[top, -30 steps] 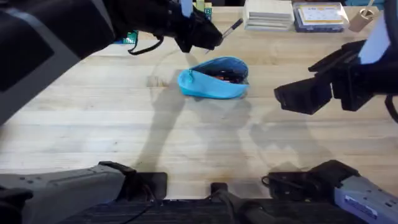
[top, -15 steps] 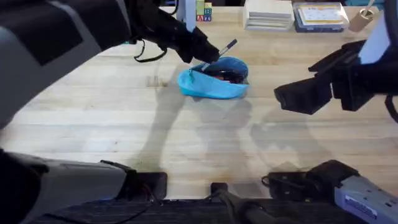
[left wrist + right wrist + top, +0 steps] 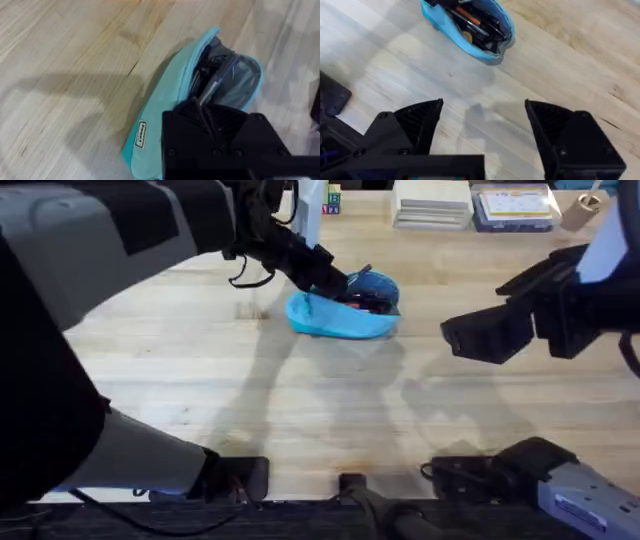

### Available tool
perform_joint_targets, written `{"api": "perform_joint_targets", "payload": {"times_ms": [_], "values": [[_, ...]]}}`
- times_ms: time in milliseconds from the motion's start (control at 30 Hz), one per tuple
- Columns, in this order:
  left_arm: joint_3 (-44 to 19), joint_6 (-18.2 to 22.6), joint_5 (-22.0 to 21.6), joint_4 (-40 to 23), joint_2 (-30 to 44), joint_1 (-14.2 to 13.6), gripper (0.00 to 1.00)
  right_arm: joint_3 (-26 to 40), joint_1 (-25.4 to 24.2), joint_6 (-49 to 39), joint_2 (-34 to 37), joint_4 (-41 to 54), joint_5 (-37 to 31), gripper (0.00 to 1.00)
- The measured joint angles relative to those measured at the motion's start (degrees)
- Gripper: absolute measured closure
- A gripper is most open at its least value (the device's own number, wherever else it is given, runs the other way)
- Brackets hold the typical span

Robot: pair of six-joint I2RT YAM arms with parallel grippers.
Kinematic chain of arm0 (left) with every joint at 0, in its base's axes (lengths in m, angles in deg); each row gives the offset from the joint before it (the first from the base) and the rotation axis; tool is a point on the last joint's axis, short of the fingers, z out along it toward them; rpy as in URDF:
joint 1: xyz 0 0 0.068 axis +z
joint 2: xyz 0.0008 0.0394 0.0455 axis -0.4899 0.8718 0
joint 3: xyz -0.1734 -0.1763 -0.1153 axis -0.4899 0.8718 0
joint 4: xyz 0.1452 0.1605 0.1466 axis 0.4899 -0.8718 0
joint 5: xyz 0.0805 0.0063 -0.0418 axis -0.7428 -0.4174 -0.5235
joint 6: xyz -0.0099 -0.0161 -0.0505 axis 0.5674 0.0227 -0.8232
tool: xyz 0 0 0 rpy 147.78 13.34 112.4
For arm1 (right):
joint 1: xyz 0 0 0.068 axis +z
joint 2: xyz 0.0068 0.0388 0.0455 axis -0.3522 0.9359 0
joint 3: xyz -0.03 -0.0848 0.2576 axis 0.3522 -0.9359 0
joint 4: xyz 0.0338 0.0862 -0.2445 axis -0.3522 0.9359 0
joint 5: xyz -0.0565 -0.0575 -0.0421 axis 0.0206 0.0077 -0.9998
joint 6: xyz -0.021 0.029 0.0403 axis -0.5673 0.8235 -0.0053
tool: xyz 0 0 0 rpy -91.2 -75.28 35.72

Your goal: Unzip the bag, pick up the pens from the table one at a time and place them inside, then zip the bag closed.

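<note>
My right hand (image 3: pixel 482 132) hangs released over bare desk (image 3: pixel 300 400), jaws wide apart, well short of the bag (image 3: pixel 343 308). Farther out, my left hand (image 3: pixel 335 280) is right at the bag's open mouth with a pen (image 3: pixel 358 274) angled down into it; I judge it clenched on that pen, though the fingertips are hidden. So I reckon I am on the placing step: the zipper is open and several dark and orange pens already lie inside. The next move calls for letting go cleanly so the pen drops in, not across the rim. A small white tag (image 3: pixel 141 135) on the bag's side carries writing I cannot read.
</note>
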Motion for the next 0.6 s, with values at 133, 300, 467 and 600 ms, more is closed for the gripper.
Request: {"api": "perform_joint_targets", "payload": {"times_ms": [133,300,467,600], "values": [[0.0,0.0,0.0,0.0,0.1,0.0,0.958,0.0,0.0,0.0,0.0,0.0,0.0,0.004],[0.0,0.4,0.0,0.0,0.1,0.0,0.588,0.0,0.0,0.0,0.0,0.0,0.0,0.004],[0.0,0.4,0.6,-0.3,0.1,-0.3,0.015,0.0,0.0,0.0,0.0,0.0,0.0,0.005],[0.0,0.4,0.7,-0.4,0.1,-0.3,0.007,0.0,0.0,0.0,0.0,0.0,0.0,0.005]]}}
